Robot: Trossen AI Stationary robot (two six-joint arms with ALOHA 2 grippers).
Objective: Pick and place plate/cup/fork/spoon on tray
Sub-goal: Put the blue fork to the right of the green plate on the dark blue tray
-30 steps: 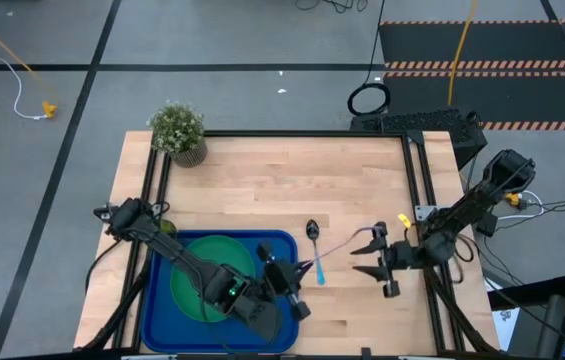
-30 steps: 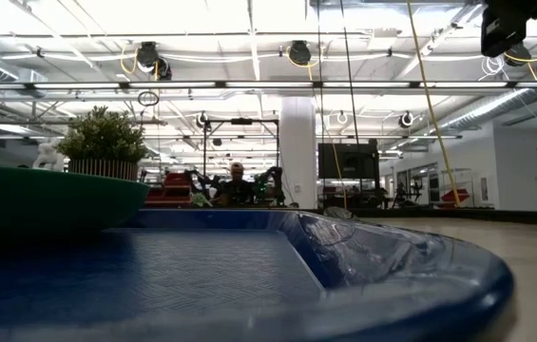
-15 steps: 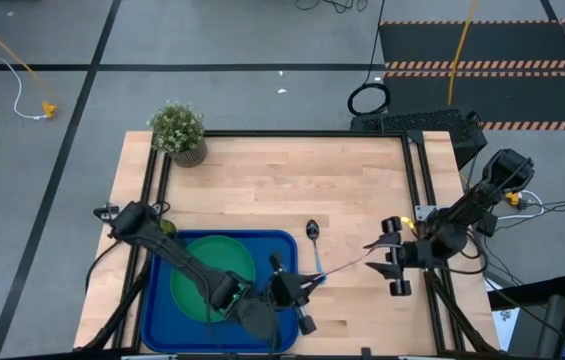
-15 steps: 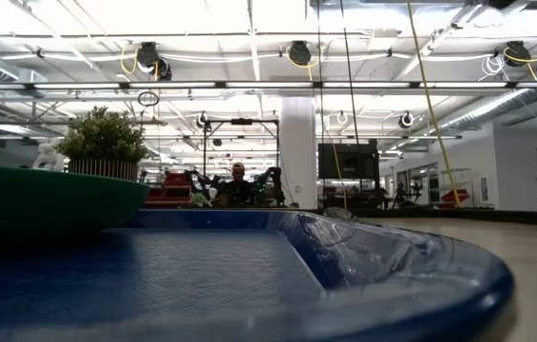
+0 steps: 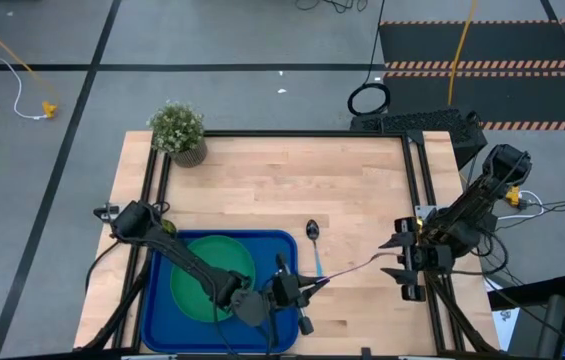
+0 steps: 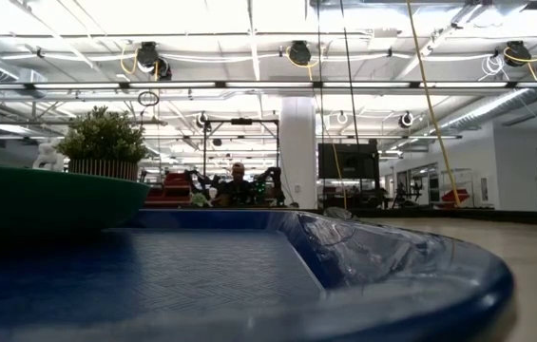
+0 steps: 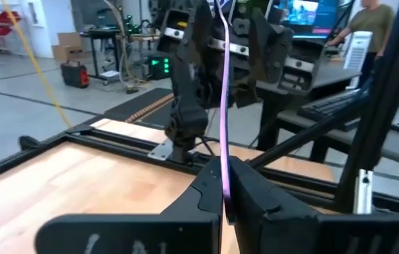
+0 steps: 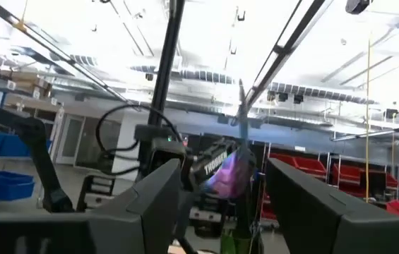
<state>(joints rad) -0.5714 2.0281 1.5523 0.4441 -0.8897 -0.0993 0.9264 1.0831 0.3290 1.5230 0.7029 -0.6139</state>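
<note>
Fork (image 5: 347, 269) pinched in left tool (image 5: 312, 287), beside tray (image 5: 162, 325).

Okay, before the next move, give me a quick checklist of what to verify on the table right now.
1. Left hand gripping the fork: ok, shut on one end, above the tray's right edge.
2. Right hand let go of the fork: ok, its jaws stand open.
3. Fork's far end clear of the right hand: cannot tell, the tip lies right at those open jaws.
4. Plate on the tray: ok.
5. Bare tray floor for the fork: ok, there is room right of the plate.
6. Spoon on the tray: not ok, it lies on the table beside the tray's right edge.
</note>
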